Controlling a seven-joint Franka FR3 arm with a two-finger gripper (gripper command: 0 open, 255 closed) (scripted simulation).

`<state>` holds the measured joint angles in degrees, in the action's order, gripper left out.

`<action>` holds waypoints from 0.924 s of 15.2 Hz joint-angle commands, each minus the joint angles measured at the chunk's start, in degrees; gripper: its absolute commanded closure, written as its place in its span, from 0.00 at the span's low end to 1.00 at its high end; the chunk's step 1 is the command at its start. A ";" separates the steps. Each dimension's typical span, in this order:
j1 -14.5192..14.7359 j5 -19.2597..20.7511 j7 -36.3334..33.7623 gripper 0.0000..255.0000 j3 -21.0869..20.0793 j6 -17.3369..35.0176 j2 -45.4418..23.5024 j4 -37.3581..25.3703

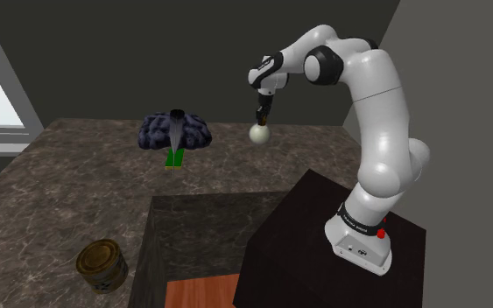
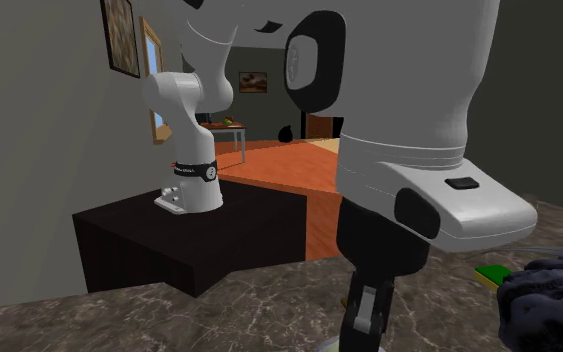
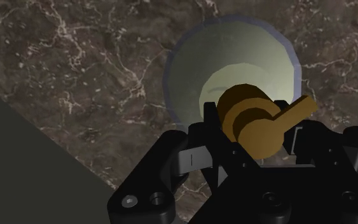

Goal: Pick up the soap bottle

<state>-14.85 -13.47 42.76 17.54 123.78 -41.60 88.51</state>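
Note:
The soap bottle point(image 1: 258, 134) is a round, pale body with a brown pump top. In the shoulder view it hangs under my black gripper point(image 1: 262, 115), near the far edge of the dark marble counter point(image 1: 78, 179). In the wrist view the pale bottle point(image 3: 234, 57) sits just beyond my gripper point(image 3: 250, 137), and the black fingers point(image 3: 196, 159) clasp its brown pump point(image 3: 255, 121) from both sides. I cannot tell whether its base touches the counter. The second exterior view shows the gripper point(image 2: 367, 305) close up, pointing down at the marble.
A dark blue lumpy object point(image 1: 175, 131) with a green piece point(image 1: 175, 157) under it lies on the counter, toward the shoulder view's left of the bottle. A brass-coloured can point(image 1: 102, 265) stands near the front left. The dark stand point(image 1: 323, 254) is at lower right, a grey wall behind.

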 commanded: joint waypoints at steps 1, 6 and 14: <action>0.18 0.26 -0.16 1.00 0.21 -0.86 0.96 0.09; 0.48 0.93 -0.51 1.00 0.71 -3.44 3.13 -0.37; 0.81 1.84 -1.00 1.00 1.34 -7.37 5.90 -1.62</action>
<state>-14.00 -11.71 41.71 18.81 116.73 -35.96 86.96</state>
